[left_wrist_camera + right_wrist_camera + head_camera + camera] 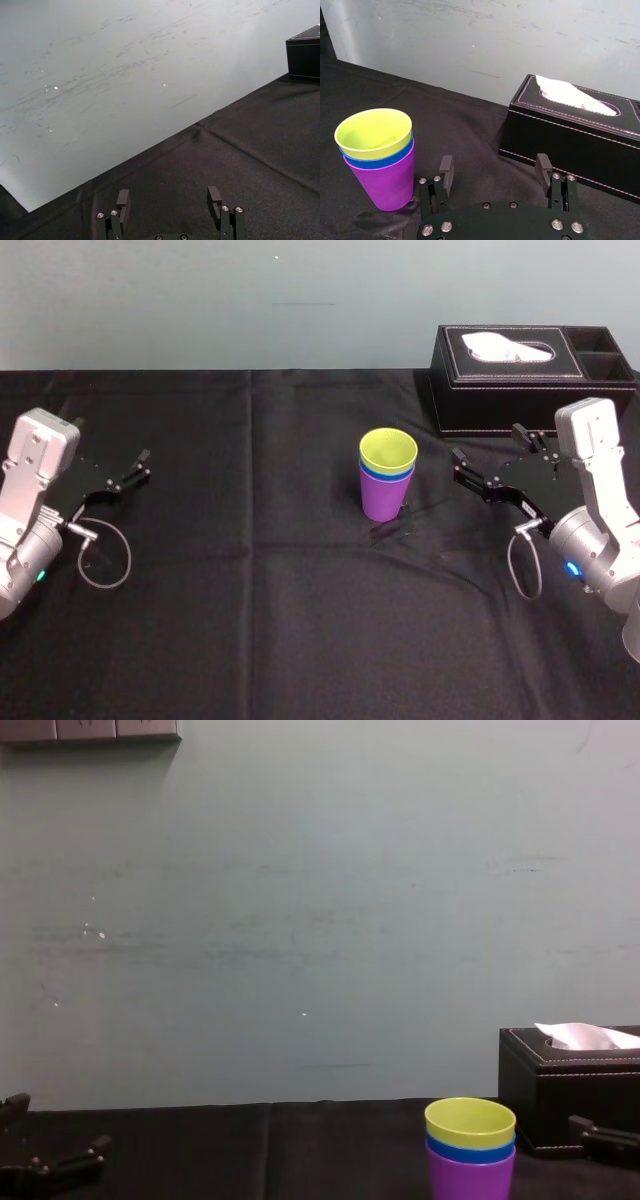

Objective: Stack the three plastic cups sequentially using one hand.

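1. The purple tapered smooth plastic cup (383, 500) was set upright on the black cloth-covered table (250, 600), slightly right of centre. Its mouth was pointed up and its long axis was vertical.
2. The blue tapered plastic cup (386, 477) was nested inside the purple cup, and only its rim band was exposed.
3. The yellow-green tapered plastic cup (389, 450) was nested innermost, its open mouth turned upward. One vertical axis was shared by all three cups.
4. The black stitched tissue box (505, 400) was placed behind and to the right of the purple cup, apart from it.
5. The right gripper (487, 443) was held near the right of the purple cup without touching it. Its fingers were spread and nothing was grasped.
6. The left gripper (141, 465) was positioned at the table's left side, well apart from the cups. Its fingers were likewise spread and empty.
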Robot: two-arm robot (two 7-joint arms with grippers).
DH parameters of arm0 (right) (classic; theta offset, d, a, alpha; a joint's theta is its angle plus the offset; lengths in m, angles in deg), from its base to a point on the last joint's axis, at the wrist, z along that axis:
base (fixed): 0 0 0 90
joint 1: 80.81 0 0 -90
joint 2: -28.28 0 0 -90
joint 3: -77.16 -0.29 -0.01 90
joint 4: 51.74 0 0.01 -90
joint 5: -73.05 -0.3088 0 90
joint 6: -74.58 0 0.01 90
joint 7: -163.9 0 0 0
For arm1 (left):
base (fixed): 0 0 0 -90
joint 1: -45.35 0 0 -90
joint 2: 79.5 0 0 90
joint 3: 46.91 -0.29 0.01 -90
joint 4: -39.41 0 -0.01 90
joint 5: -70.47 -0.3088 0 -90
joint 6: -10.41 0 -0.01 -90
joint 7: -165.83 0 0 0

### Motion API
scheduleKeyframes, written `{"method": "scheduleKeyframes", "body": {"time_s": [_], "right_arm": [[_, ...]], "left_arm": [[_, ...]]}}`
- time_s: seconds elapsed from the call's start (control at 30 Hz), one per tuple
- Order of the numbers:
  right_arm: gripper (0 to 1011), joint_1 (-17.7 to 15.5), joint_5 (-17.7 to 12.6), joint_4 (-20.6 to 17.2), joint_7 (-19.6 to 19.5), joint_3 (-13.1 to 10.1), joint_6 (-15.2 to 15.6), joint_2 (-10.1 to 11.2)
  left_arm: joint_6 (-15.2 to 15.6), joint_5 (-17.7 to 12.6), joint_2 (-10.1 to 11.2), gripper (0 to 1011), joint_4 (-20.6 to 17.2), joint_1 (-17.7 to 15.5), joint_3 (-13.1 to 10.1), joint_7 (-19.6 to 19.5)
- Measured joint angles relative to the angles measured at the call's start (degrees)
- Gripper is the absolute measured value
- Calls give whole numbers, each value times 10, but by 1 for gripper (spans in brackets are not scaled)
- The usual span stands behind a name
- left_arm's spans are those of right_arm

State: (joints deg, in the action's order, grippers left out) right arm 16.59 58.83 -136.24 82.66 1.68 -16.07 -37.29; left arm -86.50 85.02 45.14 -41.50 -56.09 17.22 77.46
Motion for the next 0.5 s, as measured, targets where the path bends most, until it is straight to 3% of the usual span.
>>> {"method": "scheduleKeyframes", "body": {"time_s": [0.5], "right_arm": [[1004,0,0,0,0,0,0,0]], "left_arm": [[0,0,0,1011,0,0,0,0]]}}
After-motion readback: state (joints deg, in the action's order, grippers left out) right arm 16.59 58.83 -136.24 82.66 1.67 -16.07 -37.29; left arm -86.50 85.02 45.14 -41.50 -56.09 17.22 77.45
